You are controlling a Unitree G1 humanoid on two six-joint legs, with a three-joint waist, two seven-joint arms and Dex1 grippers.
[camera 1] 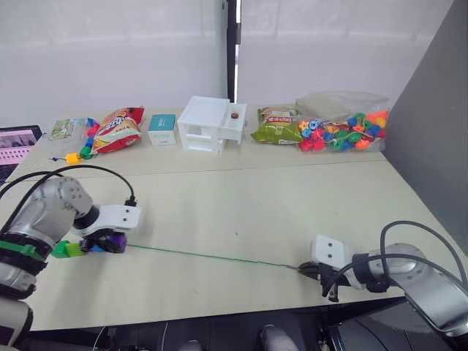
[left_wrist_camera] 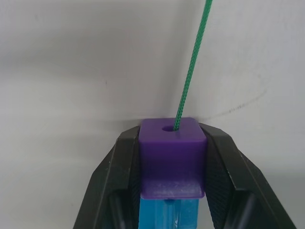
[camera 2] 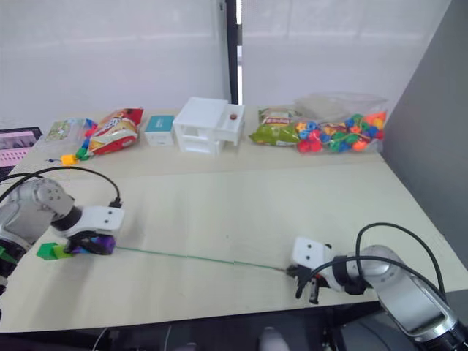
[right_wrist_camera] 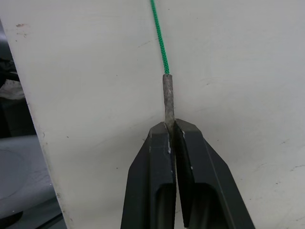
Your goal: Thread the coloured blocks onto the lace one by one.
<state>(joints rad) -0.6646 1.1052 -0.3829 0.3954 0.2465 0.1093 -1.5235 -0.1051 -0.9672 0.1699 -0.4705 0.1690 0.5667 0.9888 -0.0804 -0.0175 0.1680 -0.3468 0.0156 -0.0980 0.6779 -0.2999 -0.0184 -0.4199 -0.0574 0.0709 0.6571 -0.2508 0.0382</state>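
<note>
My left gripper (left_wrist_camera: 172, 157) clamps the purple block (left_wrist_camera: 172, 149) at the table's (camera 1: 241, 212) left, my right gripper (right_wrist_camera: 171, 128) pinches the lace's (camera 1: 212, 255) stiff tip (right_wrist_camera: 168, 98), and the lace runs taut between them, through the block's hole.

The lace (camera 1: 212, 256), a thin green cord, lay stretched straight across the near part of the table, from the blocks at the near left to its stiff pale tip (right_wrist_camera: 168, 98) at the near right. A purple block (left_wrist_camera: 172, 155) was threaded on it, the cord passing through its round hole. Behind it in line sat a blue block (left_wrist_camera: 169, 214) and light green blocks (camera 1: 67, 250).
</note>
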